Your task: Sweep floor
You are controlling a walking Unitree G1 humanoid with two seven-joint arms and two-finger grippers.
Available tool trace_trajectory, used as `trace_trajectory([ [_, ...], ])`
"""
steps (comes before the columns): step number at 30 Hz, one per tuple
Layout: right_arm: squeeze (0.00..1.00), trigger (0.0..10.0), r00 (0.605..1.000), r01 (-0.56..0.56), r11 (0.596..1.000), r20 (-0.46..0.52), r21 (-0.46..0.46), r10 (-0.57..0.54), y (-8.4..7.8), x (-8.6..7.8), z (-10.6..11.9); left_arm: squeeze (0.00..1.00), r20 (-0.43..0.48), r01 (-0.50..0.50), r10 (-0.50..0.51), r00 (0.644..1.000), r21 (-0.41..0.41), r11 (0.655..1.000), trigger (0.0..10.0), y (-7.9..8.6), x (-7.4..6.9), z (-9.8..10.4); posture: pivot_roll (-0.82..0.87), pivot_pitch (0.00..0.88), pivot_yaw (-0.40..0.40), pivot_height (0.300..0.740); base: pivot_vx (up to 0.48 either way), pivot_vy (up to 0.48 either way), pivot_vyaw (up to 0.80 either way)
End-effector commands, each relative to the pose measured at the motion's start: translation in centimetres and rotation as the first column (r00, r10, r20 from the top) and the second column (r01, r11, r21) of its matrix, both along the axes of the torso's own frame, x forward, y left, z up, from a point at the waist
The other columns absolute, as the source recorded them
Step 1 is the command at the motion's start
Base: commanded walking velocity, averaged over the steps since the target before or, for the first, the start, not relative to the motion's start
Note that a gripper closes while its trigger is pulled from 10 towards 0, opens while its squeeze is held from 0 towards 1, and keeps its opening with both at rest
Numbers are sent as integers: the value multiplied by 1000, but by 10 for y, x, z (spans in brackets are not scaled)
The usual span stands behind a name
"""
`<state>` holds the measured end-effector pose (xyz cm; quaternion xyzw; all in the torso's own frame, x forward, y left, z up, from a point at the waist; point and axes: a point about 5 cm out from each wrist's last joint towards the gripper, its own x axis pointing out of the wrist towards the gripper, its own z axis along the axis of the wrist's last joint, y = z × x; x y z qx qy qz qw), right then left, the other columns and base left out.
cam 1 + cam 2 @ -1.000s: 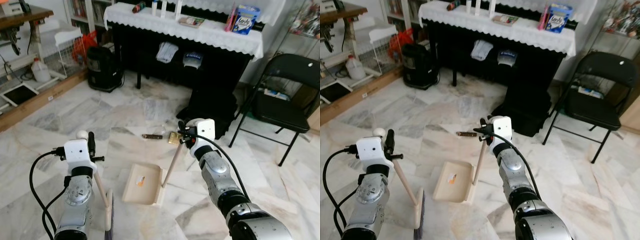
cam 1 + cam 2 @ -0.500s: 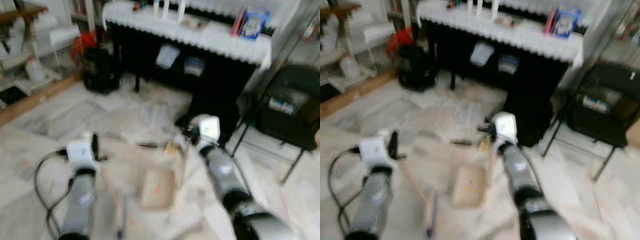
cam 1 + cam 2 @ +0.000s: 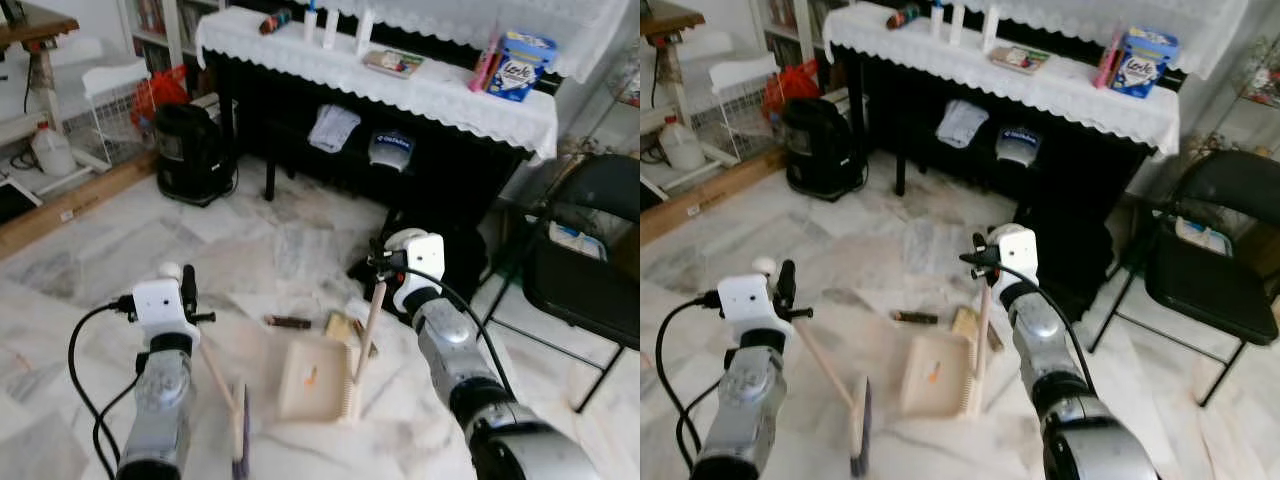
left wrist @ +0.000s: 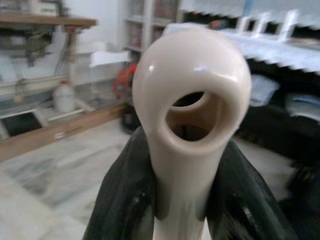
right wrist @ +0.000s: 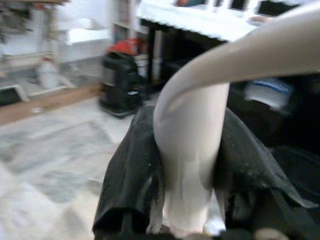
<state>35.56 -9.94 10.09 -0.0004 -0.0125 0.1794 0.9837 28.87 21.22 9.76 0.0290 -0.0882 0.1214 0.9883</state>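
Left pincer (image 3: 184,292) grips broom (image 3: 238,432); right pincer (image 3: 380,266) grips dustpan (image 3: 318,378).

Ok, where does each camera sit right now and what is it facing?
Left eye view: on the head, looking forward and down at the dustpan, both silver arms showing.
Right eye view: beside it, same scene, with the black chair.
Left wrist view: along the left claw, shut on the brush handle.
Right wrist view: along the right claw, shut on the dustpan handle.
Shared: both wrist views show the black speaker and the marble floor.
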Motion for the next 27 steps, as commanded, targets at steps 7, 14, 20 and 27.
trace_trajectory([
  [7,0,10000,999,31,999,39,33,-32,-9,5,10,0,54,26,-27,998,19,999,10000,-8,5,12,51,0,-100,740,480,0,0],
  [14,0,10000,999,34,999,36,33,-35,-9,4,10,0,55,27,-28,998,18,999,10000,-7,5,13,51,0,-99,740,480,0,0],
  [20,0,10000,999,31,999,35,35,-33,-9,4,9,0,57,24,-25,998,20,1000,10000,-7,5,13,51,0,-99,740,480,0,0],
  [27,0,10000,999,30,999,34,33,-31,-9,4,10,0,58,21,-22,998,20,1000,10000,-6,5,13,50,0,-100,740,480,0,0],
])
